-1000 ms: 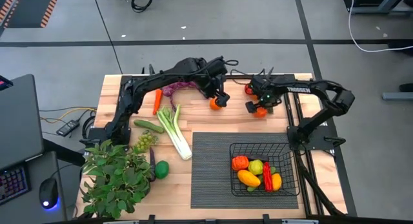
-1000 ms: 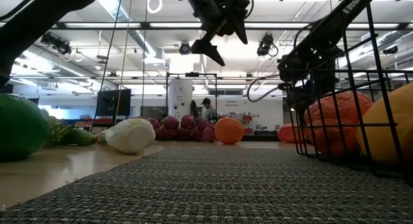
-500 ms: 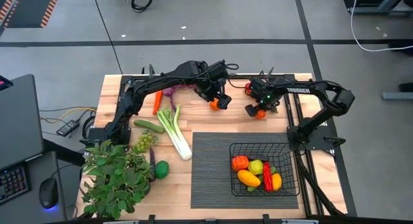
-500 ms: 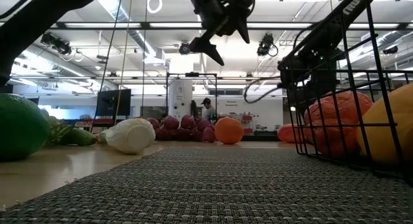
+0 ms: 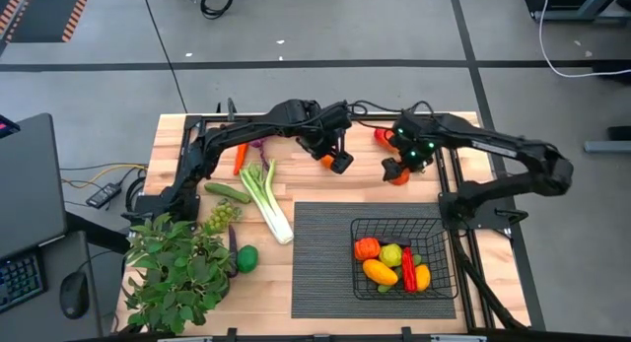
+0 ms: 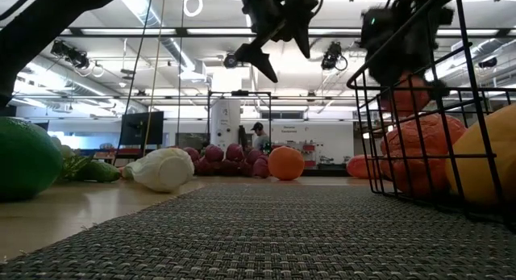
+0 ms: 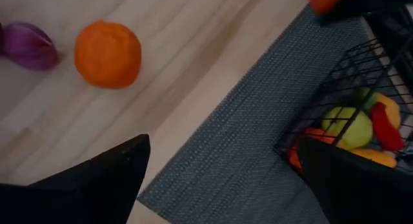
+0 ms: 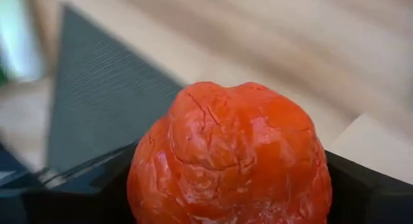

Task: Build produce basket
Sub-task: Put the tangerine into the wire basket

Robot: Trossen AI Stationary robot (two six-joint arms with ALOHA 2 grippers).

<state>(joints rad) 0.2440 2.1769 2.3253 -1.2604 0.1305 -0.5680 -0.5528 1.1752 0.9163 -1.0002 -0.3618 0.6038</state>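
1. The table point(image 5: 325, 189) is pale wood with visible grain
2. The mat point(image 5: 325, 258) is dark, matt and ribbed
3. The basket point(image 5: 434, 268) is thin black wire
4. The tomato point(image 8: 229, 153) in the right claw point(image 8: 226, 185) looks glossy, creased plastic

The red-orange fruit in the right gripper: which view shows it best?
The right wrist view: the fruit fills the frame between the right gripper's fingers. The high view shows it small, the low view blurred behind basket wire, the left wrist only an edge.
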